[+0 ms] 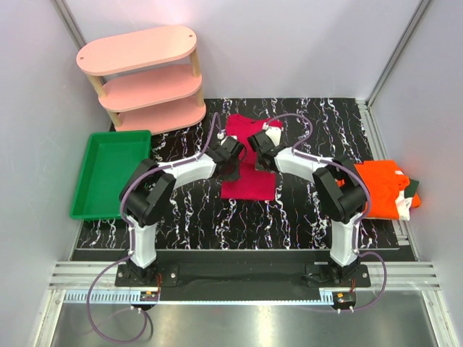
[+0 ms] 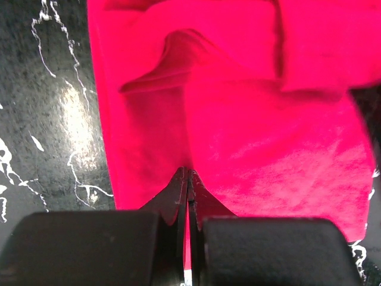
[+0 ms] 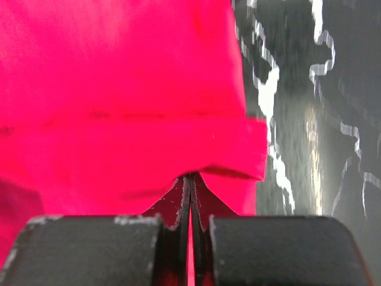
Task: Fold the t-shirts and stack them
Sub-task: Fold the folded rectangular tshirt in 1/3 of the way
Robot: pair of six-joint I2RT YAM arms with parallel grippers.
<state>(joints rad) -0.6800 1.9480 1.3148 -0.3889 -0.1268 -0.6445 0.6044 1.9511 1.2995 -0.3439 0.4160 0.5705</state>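
**Now both grippers are pinching the crimson t-shirt**

Clearly the crimson t-shirt [image 1: 248, 184] is lying at the middle of the table [image 1: 188, 217], reaching toward its far edge. The left gripper [image 2: 188, 176] is clamping a hem of it with jaws fully together. The right gripper [image 3: 190, 179] is doing the same on the opposite side, where a doubled edge is showing. In each wrist view a sliver of red cloth is sitting between the closed fingers.

Judging by the soft ridges and sagging folds, this cloth is behaving as light, limp and thin. It is likely giving no resistance and draping wherever it is unsupported. Taking hold at hems or corners, both sides together, is looking like the sensible grip, since a single pinch would probably let the rest slump.

Counting the shirts, three are showing. One is the crimson shirt in the grippers. An orange t-shirt [image 1: 380, 186] is resting at the right edge of the table, and a dark green t-shirt [image 1: 414, 189] is peeking out beneath it. One green tray [image 1: 108, 170] is sitting at the left edge, and one pink shelf [image 1: 145, 72] is standing at the far left corner.
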